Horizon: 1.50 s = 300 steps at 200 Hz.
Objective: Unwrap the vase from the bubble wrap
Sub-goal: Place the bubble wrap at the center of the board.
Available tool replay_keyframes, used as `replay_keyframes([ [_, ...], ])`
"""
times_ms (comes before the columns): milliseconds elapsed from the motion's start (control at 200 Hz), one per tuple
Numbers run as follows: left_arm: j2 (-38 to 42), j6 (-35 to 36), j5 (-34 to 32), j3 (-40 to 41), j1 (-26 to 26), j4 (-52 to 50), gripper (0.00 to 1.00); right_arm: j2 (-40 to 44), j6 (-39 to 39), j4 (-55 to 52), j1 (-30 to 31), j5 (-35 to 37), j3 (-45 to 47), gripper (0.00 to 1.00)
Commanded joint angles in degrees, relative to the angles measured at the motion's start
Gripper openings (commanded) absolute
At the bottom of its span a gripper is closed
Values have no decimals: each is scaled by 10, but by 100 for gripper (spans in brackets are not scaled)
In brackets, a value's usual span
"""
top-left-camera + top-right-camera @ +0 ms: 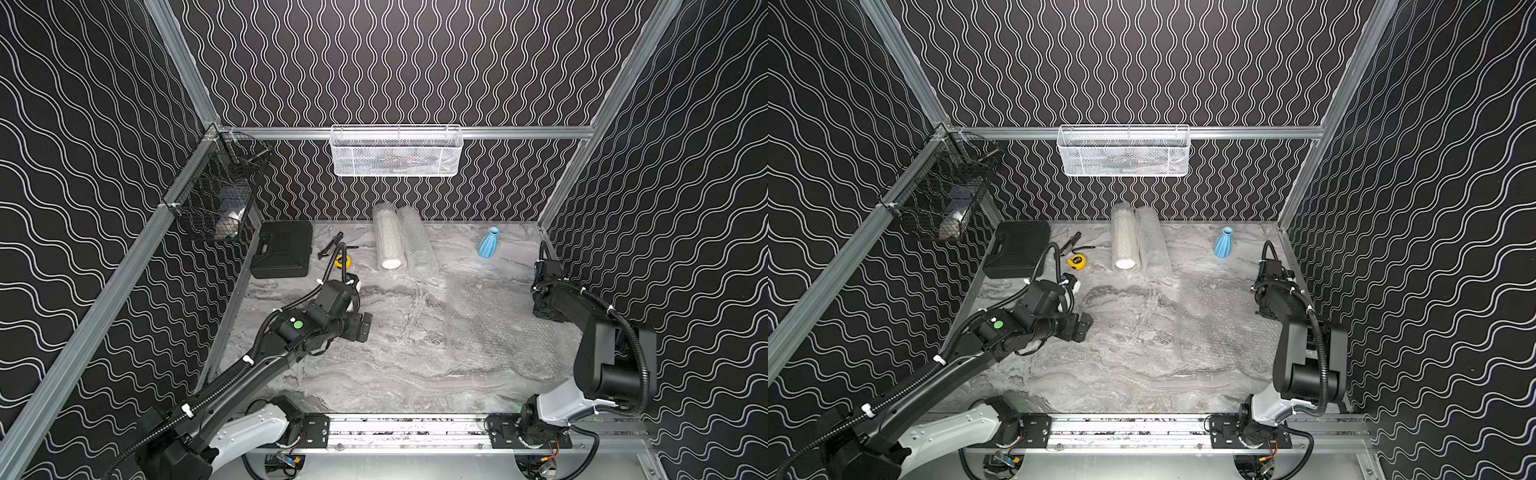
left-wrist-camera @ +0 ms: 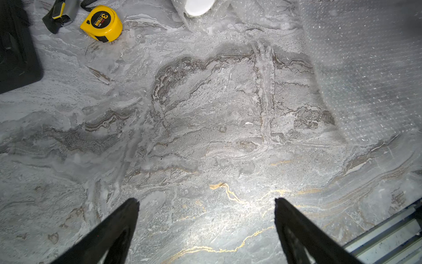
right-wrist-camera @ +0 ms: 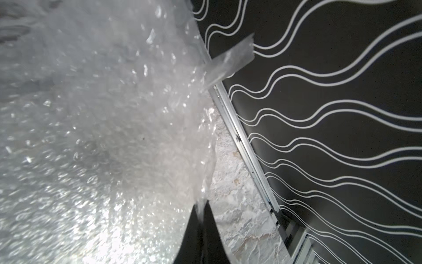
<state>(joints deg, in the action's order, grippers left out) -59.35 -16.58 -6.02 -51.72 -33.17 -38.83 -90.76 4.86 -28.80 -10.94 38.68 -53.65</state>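
Marble tabletop, wavy-lined black walls; right gripper pinches bubble wrap edge; left gripper spread wide, empty.

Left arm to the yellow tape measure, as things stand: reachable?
Probably yes. The left gripper is open and empty over bare table, and the tape measure lies close by with nothing between them.

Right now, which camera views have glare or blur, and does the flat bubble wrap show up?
Left wrist view: a bright spot glares on the table by the open left gripper, corners darker. Right wrist view: the bubble wrap pinched in the shut right gripper is blurred and sparkling. Both top views: even light, it lies faint against the marble.
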Motion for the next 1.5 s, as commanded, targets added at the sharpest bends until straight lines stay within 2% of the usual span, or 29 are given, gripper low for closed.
replay_keyframes([
  [0,-5,0,7,2,1,8,96,-3,-45,72,-13,43,11,1],
  [120,-15,1,9,2,1,9,96,-3,-64,101,-29,66,17,1],
  [205,-23,0,7,0,1,9,96,0,-73,120,-37,83,20,7],
  [255,-28,1,5,-1,1,10,96,2,-71,121,-39,89,18,20],
  [340,-34,-4,7,-5,1,14,96,7,-54,104,-40,82,7,52],
  [445,-46,-13,10,-17,1,28,96,13,-20,58,-39,70,-22,65],
  [590,-89,-33,14,-60,2,52,99,41,40,-20,-40,-6,-73,67],
  [806,-201,-64,1,-165,27,80,99,124,96,-52,-40,-240,-96,71],
  [996,-313,-80,23,-269,83,98,99,189,145,-10,-39,-440,-44,74],
  [1121,-386,-86,34,-337,112,102,99,218,182,37,-39,-540,21,74],
  [1281,-470,-89,50,-413,137,111,99,233,198,59,-37,-599,77,74],
  [1496,-577,-103,134,-482,168,154,100,234,181,43,-32,-636,100,74],
])
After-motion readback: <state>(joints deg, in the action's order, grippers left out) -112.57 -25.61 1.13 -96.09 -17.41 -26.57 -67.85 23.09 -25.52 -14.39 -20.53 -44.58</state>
